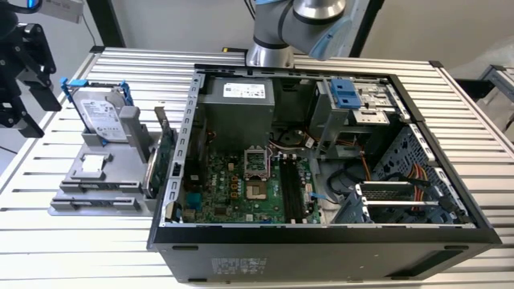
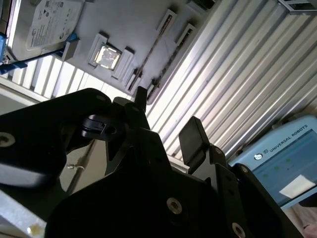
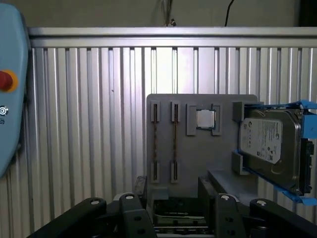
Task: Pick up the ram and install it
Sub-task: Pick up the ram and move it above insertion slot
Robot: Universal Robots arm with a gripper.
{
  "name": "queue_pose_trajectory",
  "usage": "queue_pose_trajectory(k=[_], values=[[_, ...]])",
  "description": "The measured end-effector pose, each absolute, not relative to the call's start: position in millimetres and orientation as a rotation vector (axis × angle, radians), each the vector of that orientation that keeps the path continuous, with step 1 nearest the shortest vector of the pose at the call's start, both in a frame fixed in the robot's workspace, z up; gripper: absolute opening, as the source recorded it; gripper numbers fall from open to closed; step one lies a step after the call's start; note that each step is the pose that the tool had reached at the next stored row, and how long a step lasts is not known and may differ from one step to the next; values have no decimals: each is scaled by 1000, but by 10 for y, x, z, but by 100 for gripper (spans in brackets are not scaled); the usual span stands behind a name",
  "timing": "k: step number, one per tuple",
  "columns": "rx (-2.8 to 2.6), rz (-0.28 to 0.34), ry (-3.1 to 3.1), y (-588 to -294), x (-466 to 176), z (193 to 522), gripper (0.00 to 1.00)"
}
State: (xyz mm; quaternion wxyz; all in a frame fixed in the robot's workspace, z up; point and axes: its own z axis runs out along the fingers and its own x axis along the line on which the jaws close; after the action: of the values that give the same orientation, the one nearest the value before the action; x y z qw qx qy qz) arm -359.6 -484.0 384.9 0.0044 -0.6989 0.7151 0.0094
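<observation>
Two thin dark ram sticks (image 3: 155, 141) (image 2: 159, 38) stand on edge in slots of a grey holder (image 3: 198, 153) (image 1: 112, 201), side by side, in both wrist views. My gripper (image 3: 173, 196) (image 2: 166, 121) hangs above the table beside the holder, short of the ram and touching nothing. Its black fingers (image 3: 141, 184) stand apart with nothing between them. In the exterior view the gripper (image 1: 24, 78) is at the far left, above the table and beyond the holder's hard-drive end. The open computer case (image 1: 180, 180) holds the motherboard with black memory slots (image 1: 291, 194).
The holder also carries a silver hard drive in a blue frame (image 3: 270, 146) (image 1: 100, 117), a square processor chip (image 3: 204, 119) and a green expansion card (image 1: 158, 162). A teach pendant (image 3: 10, 94) (image 2: 282, 163) lies on the ribbed metal table (image 1: 48, 241).
</observation>
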Motion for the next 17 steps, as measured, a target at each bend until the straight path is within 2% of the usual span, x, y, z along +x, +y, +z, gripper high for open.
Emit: queue_pose_trajectory(k=[17], values=[[-2188, 29, 2242, -4840, -3596, 3768, 100]])
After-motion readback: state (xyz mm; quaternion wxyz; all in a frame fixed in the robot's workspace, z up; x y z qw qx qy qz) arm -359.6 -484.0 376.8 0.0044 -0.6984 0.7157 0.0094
